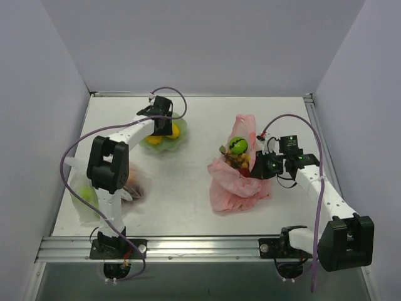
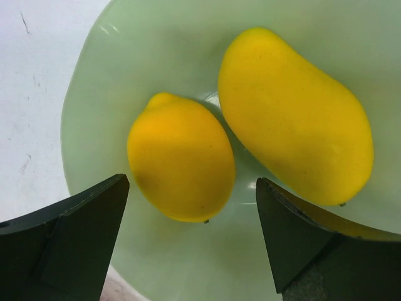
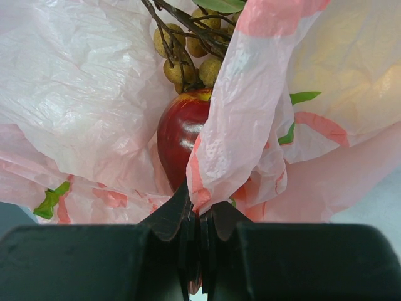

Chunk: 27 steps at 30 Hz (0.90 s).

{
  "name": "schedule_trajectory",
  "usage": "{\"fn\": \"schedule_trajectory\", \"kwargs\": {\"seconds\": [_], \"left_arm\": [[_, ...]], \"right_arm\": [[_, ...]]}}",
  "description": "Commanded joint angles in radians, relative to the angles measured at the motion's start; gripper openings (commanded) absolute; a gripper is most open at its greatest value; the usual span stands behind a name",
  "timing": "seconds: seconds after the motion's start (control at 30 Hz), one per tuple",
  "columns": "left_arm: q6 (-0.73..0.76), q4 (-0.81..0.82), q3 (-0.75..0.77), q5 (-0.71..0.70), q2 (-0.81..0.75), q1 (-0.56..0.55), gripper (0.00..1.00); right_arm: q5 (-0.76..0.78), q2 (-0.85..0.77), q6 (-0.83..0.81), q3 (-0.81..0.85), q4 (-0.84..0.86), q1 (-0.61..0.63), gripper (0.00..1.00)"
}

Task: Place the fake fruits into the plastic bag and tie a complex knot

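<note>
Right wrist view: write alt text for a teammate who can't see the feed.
The jaws are shut on a fold of the pink bag, pinched at the bottom centre. Partly behind the fold, inside the bag, sit a red apple and, above it, a brown grape bunch on dark stems.
</note>
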Motion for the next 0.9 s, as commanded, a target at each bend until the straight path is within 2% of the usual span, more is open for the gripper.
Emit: {"fn": "schedule_trajectory", "kwargs": {"seconds": [0.0, 0.2, 0.23, 0.3, 0.37, 0.53, 0.67, 0.7, 0.87], "left_arm": [[-0.025, 0.001, 0.063, -0.042, 0.035, 0.018, 0.94], [-0.023, -0.005, 0.058, -0.029, 0.046, 0.034, 0.86], [-0.02, -0.005, 0.052, -0.007, 0.028, 0.04, 0.8], [-0.028, -0.004, 0.037, 0.021, -0.008, 0.044, 0.75], [-0.029, 0.007, 0.011, 0.084, -0.08, 0.05, 0.7], [-0.002, 0.108, -0.063, 0.28, -0.285, 0.031, 0.67], [0.021, 0.268, -0.132, 0.496, -0.396, -0.043, 0.66], [0.017, 0.297, -0.144, 0.558, -0.411, -0.092, 0.66], [-0.061, 0.43, -0.107, 0.711, -0.359, -0.251, 0.66]], "right_arm": [[0.016, 0.0, -0.003, 0.013, -0.014, -0.002, 0.0], [0.017, 0.004, -0.003, 0.016, -0.02, -0.003, 0.0], [0.019, 0.006, -0.003, 0.019, -0.02, -0.005, 0.0], [0.025, 0.009, -0.003, 0.025, -0.022, -0.003, 0.0], [0.034, 0.009, 0.001, 0.03, -0.02, -0.005, 0.0], [0.056, -0.002, 0.013, 0.03, -0.002, -0.013, 0.0], [0.049, -0.007, 0.018, 0.037, 0.01, -0.023, 0.0], [0.048, -0.005, 0.02, 0.042, 0.009, -0.023, 0.0], [0.077, -0.01, 0.021, 0.057, 0.012, -0.028, 0.0]]}}
